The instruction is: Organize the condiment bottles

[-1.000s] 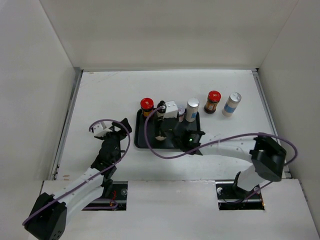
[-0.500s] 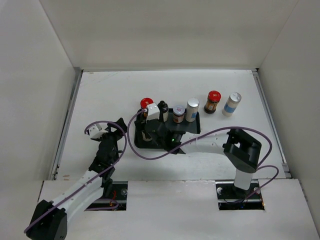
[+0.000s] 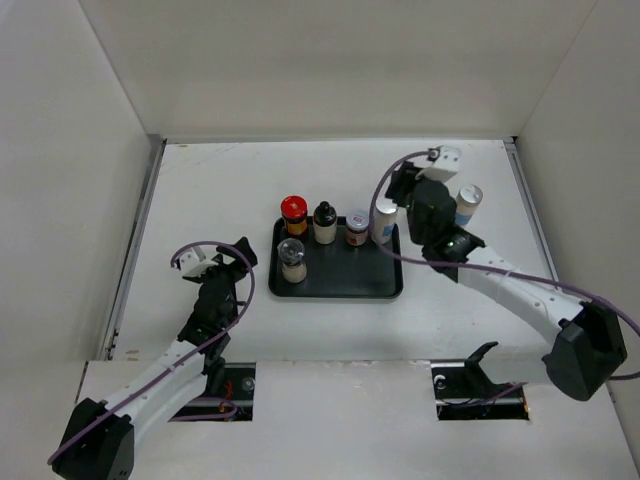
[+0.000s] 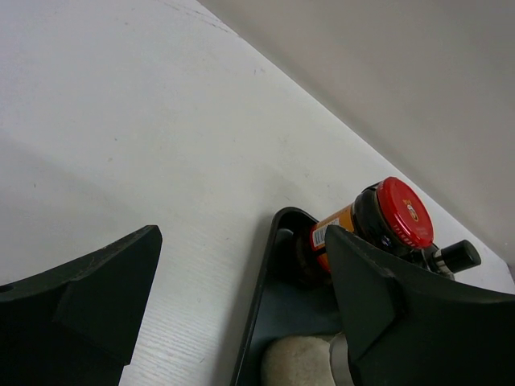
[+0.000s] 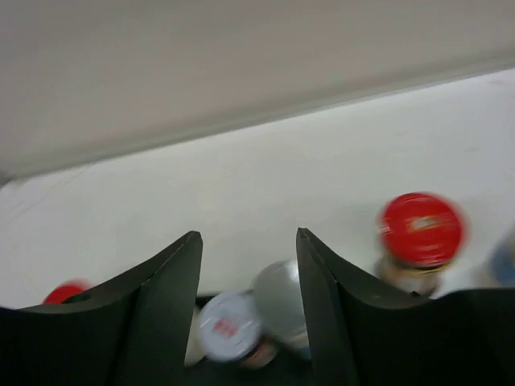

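Note:
A black tray (image 3: 340, 285) carries a red-capped jar (image 3: 293, 212), a black-capped bottle (image 3: 324, 222), a pale-lidded jar (image 3: 357, 228) and a silver-capped cylinder (image 3: 384, 222) in a back row. A pale-topped jar (image 3: 291, 260) stands at its front left. A white-and-blue cylinder (image 3: 467, 205) stands off the tray on the right. My right gripper (image 3: 398, 185) hovers open and empty above the tray's back right corner. Its blurred wrist view shows the silver cap (image 5: 282, 297) and a second red-capped jar (image 5: 421, 229). My left gripper (image 3: 240, 252) stands open just left of the tray.
White walls close in the table on three sides. In the left wrist view the tray rim (image 4: 261, 297) lies between the fingers, with the red-capped jar (image 4: 398, 213) and the black cap (image 4: 459, 256) behind the right finger.
My right arm has swung from the tray's front left up and to the back right, leaving the pale-topped jar on the tray. The left arm has barely moved.

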`<act>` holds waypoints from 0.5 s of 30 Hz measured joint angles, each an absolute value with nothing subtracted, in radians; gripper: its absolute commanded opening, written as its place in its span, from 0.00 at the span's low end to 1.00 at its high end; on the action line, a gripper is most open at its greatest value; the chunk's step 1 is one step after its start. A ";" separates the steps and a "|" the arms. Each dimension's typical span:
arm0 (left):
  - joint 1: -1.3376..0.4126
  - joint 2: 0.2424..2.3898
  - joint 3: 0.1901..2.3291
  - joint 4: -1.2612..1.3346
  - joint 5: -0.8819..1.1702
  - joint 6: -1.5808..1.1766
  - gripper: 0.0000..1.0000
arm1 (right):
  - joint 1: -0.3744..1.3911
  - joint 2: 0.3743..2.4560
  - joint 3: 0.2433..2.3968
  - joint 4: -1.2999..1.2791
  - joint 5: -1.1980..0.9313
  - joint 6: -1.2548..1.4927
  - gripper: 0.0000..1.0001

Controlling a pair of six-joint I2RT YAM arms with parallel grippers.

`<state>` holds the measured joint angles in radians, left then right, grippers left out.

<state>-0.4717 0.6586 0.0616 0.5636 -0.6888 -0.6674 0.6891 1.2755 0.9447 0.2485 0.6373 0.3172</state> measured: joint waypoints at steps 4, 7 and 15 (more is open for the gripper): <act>-0.474 0.659 0.062 0.564 -0.684 -0.669 0.83 | 0.493 1.330 0.951 0.197 0.663 0.300 0.74; -0.476 0.671 0.062 0.564 -0.681 -0.670 0.83 | 0.412 1.422 0.985 0.117 0.654 0.275 0.93; -0.479 0.681 0.062 0.564 -0.669 -0.670 0.83 | 0.314 1.533 1.042 0.030 0.556 0.254 1.00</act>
<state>-0.4789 0.6811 0.0616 0.5640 -0.6685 -0.6701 0.3138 1.5330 1.0416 0.0303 0.5556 0.2539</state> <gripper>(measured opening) 0.822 0.998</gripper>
